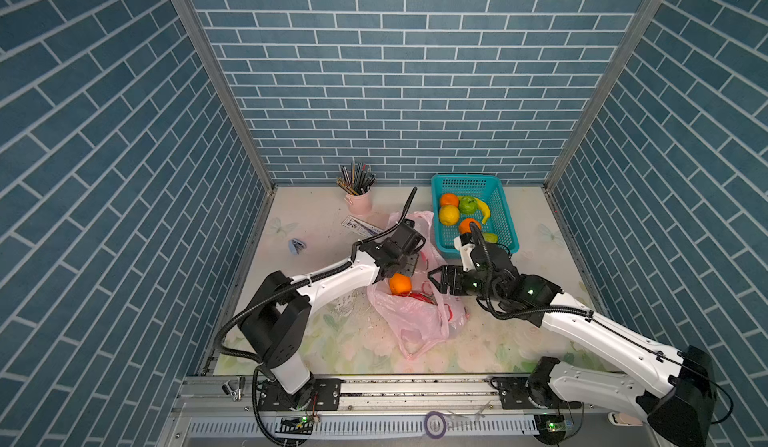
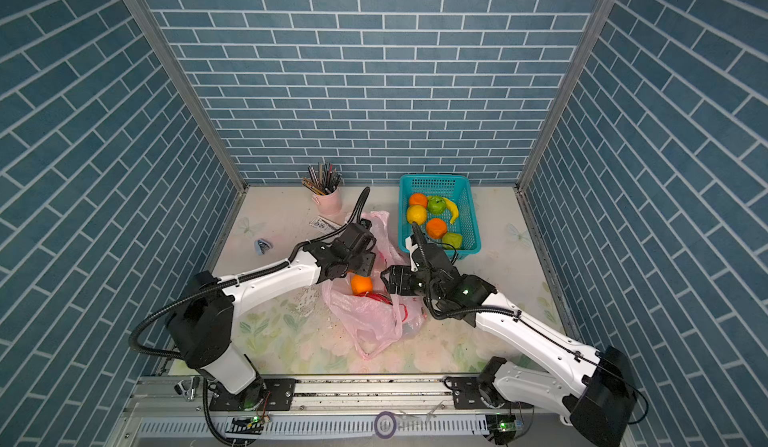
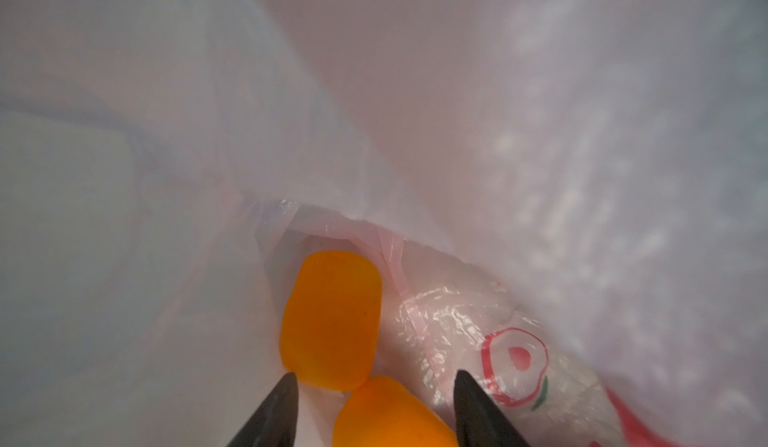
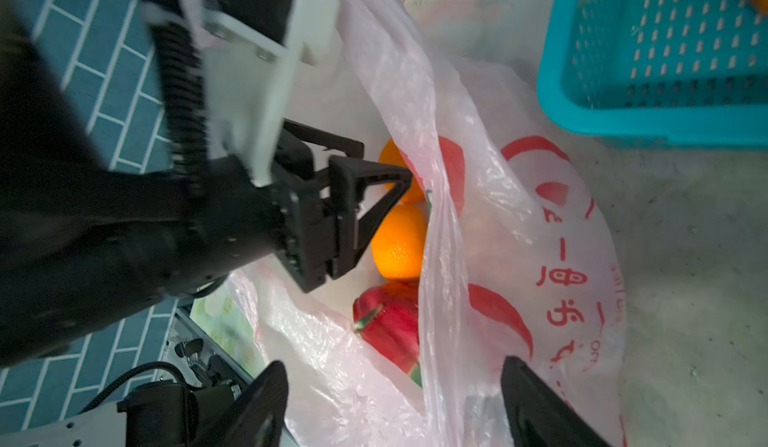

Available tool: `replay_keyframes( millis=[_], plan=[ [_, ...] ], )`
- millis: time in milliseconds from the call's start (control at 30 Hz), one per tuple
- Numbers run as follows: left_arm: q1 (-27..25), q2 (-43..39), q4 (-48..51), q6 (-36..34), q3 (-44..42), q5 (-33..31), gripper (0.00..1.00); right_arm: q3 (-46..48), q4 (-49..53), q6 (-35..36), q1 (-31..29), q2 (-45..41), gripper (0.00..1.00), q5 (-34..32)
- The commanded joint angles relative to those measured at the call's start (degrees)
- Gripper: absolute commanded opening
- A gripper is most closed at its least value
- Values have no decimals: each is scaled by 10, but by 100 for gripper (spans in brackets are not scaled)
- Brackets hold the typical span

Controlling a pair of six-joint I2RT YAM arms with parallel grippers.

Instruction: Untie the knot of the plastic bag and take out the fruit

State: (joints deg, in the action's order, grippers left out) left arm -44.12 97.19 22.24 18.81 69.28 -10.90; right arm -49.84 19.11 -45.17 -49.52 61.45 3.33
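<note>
The pink plastic bag [image 1: 415, 320] lies open at mid-table in both top views. The knot is not in view. My left gripper [image 3: 376, 378] is inside the bag mouth, open, and the nearer of two oranges [image 3: 390, 416] lies between its fingertips with gaps on both sides. The other orange [image 3: 332, 320] lies just beyond. A red dragon fruit [image 4: 390, 324] lies in the bag beside the oranges. My right gripper [image 4: 395, 366] is open just right of the bag mouth, with loose bag film between its fingers.
A teal mesh basket [image 1: 498, 200] at the back right holds oranges, a lemon [image 1: 449, 215], green fruit and a banana [image 1: 484, 210]. A pink cup of pencils [image 1: 358, 202] stands at the back, with a printed card [image 1: 361, 224] in front of it. A small blue object [image 1: 297, 245] lies at the left.
</note>
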Motion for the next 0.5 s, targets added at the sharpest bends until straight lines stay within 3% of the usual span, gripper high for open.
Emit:
replay_keyframes(
  millis=[0, 467],
  plan=[
    [7, 26, 30, -24, 26, -13, 63, -19, 17, 4, -3, -14, 83, -30],
    [25, 116, 34, -67, 58, -51, 69, -62, 12, 42, -2, 3, 84, -1]
  ],
)
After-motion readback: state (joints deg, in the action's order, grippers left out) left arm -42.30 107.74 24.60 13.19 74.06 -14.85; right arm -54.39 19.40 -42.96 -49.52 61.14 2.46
